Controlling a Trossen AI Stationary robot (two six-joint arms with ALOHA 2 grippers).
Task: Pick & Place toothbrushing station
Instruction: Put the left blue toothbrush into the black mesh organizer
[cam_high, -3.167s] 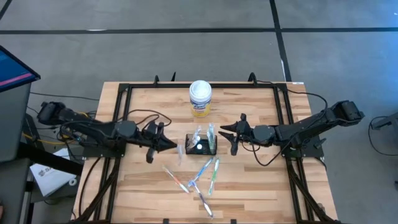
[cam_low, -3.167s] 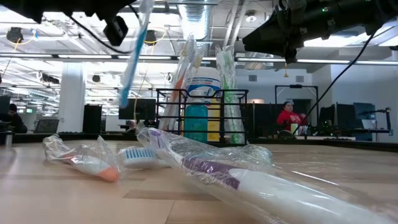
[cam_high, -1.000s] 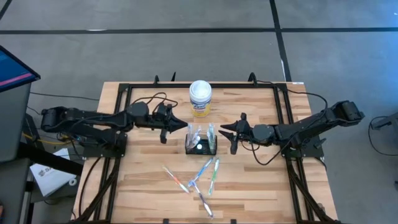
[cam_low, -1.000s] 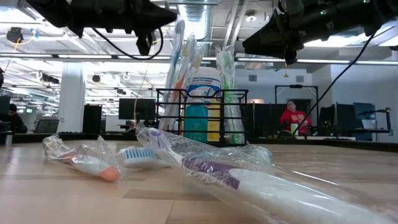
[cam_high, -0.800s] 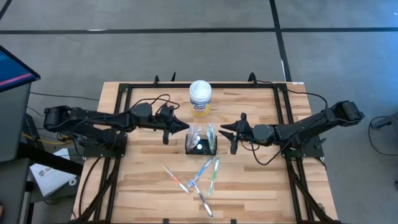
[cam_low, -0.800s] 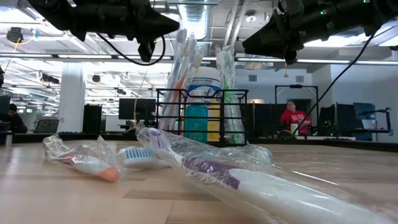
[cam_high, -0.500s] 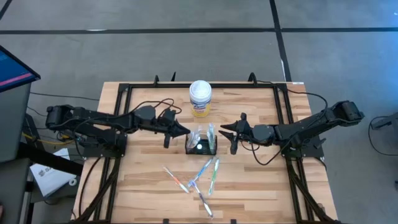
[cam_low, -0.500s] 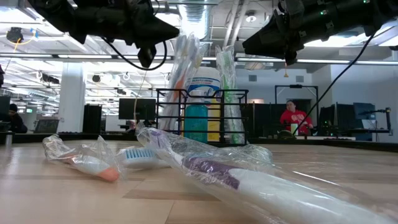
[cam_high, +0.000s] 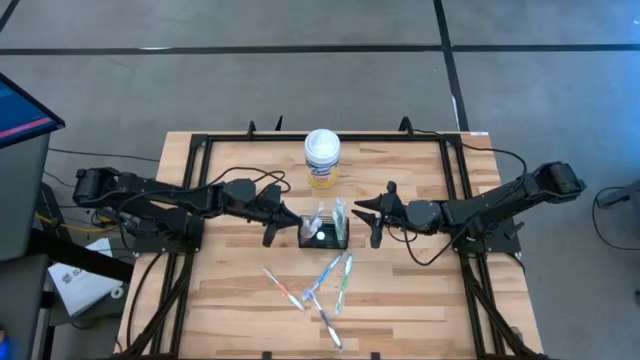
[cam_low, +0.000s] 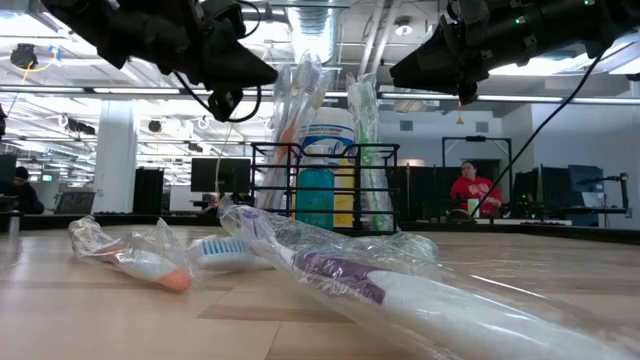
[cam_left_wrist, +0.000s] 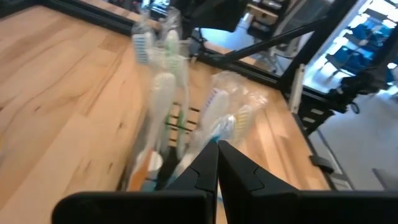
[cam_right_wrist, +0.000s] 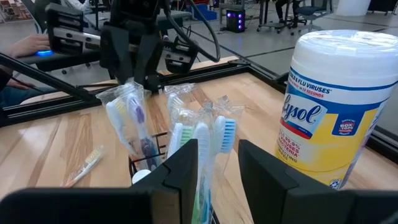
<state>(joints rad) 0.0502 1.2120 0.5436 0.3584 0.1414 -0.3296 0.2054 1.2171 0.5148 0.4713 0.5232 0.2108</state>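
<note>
**Loading the holder, brush by brush**

The holder (cam_high: 323, 232) sits mid-tabletop (cam_high: 400, 300) in front of the canister (cam_high: 322, 158), already stuffed with wrapped brushes. Our left gripper (cam_high: 284, 219) is just beside it, fingers pinched closed and empty. Our right gripper (cam_high: 366, 214) waits opposite, fingers part open, gripping nothing. We'd grab loose brushes (cam_high: 330, 275) by the handle and drop them in upright.
</note>
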